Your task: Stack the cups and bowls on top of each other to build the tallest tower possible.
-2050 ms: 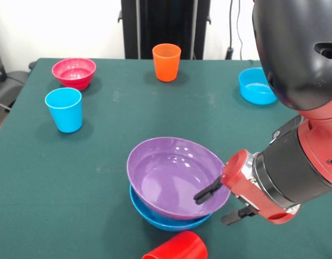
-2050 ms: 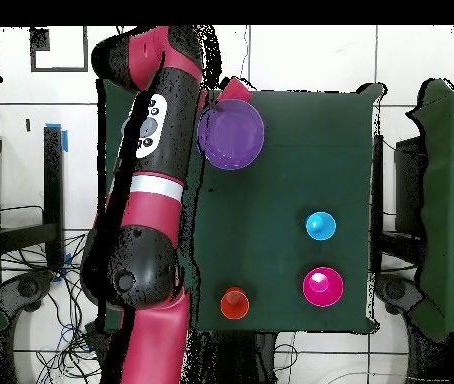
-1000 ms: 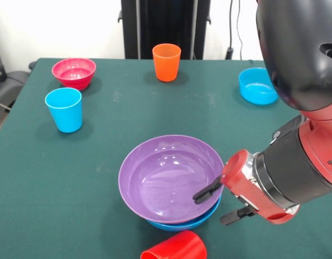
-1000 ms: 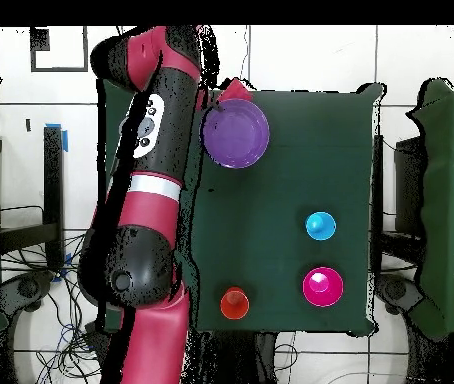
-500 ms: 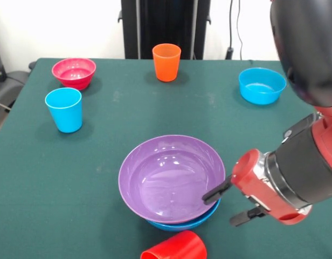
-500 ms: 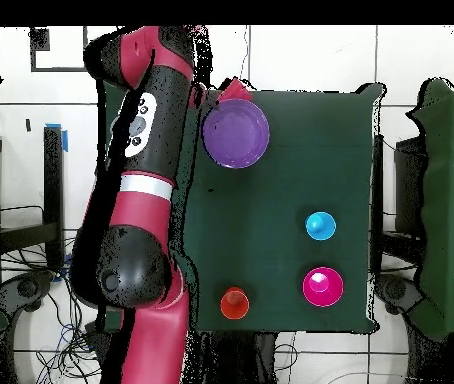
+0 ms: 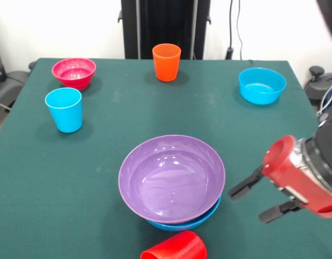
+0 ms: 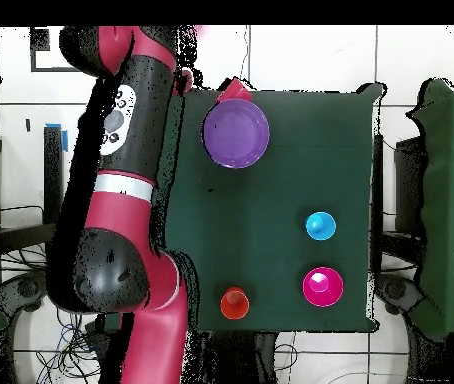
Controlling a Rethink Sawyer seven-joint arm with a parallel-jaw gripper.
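The purple bowl (image 7: 171, 178) sits level, nested in a blue bowl whose rim (image 7: 201, 218) shows beneath it; this is the tower, near the table's front edge. In the overhead view the purple bowl (image 8: 236, 133) lies at the table's top left. A red cup (image 7: 177, 247) lies on its side just in front of the stack. My gripper (image 7: 246, 206) is open and empty, right of the stack and apart from it. The light blue cup (image 7: 63, 109), the orange cup (image 7: 166, 62), a crimson bowl (image 7: 74, 72) and a second blue bowl (image 7: 262, 85) stand apart.
The green table (image 7: 155, 113) carries the loose pieces along its far and left sides. In the overhead view the light blue cup (image 8: 319, 226), the pink-looking bowl (image 8: 322, 287) and the orange cup (image 8: 234, 302) show; my arm (image 8: 121, 150) runs along the table's left edge.
My gripper let go of the purple bowl's rim; the bowl settled level onto the blue bowl. The gripper and arm have drawn away to the right in the front view.
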